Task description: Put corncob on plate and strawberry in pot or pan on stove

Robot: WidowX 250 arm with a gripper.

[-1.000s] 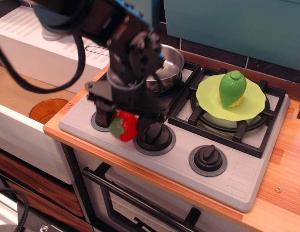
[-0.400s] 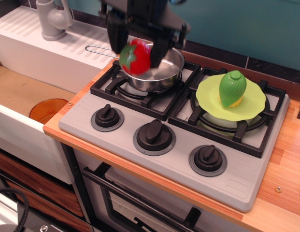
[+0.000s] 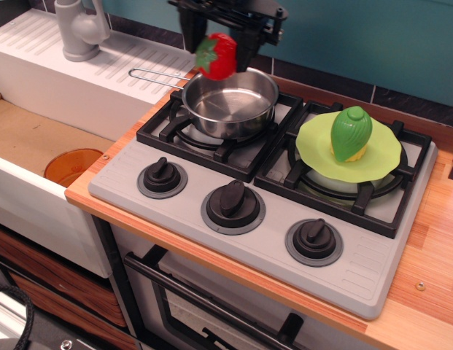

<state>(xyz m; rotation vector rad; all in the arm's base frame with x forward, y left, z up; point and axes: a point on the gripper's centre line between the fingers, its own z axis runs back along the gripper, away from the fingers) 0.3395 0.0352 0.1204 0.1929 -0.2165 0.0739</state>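
Hand [image 3: 217,45] pinches strawberry [image 3: 217,55], suspended above back rim of pan [image 3: 231,103] on stove's [image 3: 270,240] left burner. Corncob [image 3: 350,133] sits on plate [image 3: 381,157], right burner.

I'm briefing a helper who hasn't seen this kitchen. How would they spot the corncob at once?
Start at the grey stove and go to its right-hand burner, covered by a flat lime-green plate. The corncob sits on that plate: a darker, glossy green ridged lump with yellow kernels at its lower end.

Wooden counter [image 3: 430,240] under grey stove [image 3: 284,240]
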